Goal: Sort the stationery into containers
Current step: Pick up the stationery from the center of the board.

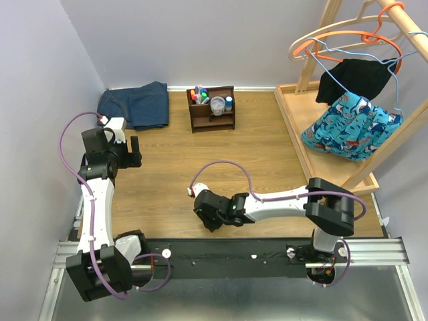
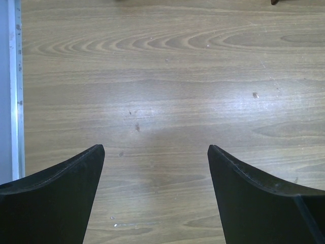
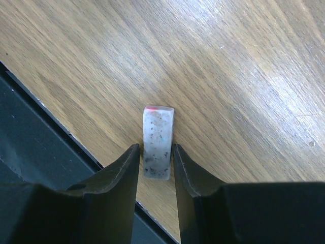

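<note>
A small beige speckled block (image 3: 158, 142) with a red mark on its far end lies flat on the wooden table by the near edge. My right gripper (image 3: 155, 147) is part open around its two long sides, low over the table (image 1: 208, 215); the block is hidden in the top view. The dark brown organiser (image 1: 212, 119) stands at the back, holding markers (image 1: 198, 93), a clear round tub (image 1: 217, 105) and a blue-grey cylinder (image 1: 229, 101). My left gripper (image 1: 134, 152) hangs open at the left over bare wood (image 2: 156, 148).
Folded denim cloth (image 1: 137, 103) lies at the back left. A big light-wood tray (image 1: 299, 137) with a hanger rack and blue patterned fabric (image 1: 348, 127) fills the right side. The black base rail (image 3: 40, 132) runs just beside the block.
</note>
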`<state>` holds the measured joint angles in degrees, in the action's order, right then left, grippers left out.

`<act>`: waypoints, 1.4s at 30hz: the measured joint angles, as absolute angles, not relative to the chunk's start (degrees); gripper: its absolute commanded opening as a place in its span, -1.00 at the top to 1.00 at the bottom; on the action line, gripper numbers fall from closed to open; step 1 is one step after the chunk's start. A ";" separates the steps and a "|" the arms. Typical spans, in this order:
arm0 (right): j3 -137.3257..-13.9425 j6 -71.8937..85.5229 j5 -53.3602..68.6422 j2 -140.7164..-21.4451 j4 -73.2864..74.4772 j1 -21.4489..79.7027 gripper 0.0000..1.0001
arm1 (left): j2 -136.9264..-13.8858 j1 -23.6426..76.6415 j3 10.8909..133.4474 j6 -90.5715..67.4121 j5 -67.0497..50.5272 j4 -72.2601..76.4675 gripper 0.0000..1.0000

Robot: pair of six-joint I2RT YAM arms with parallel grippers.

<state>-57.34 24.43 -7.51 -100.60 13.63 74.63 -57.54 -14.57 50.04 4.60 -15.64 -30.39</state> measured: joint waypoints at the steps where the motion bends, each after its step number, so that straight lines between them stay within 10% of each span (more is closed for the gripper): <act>1: -57.25 24.38 -7.66 -100.57 13.54 74.70 0.17 | -57.84 -14.57 50.06 4.58 -15.68 -30.37 -0.84; 20: -54.19 23.97 -8.40 -97.73 14.02 74.96 0.18 | -59.90 -14.63 50.19 4.21 -16.10 -30.04 -0.84; 30: -53.67 22.98 -8.38 -97.45 13.56 74.94 0.72 | -59.70 -15.00 50.19 4.19 -16.27 -29.93 -0.84; 42: -53.71 20.43 -9.45 -96.31 14.35 74.67 0.77 | -60.03 -15.00 50.41 3.79 -17.65 -29.95 -0.82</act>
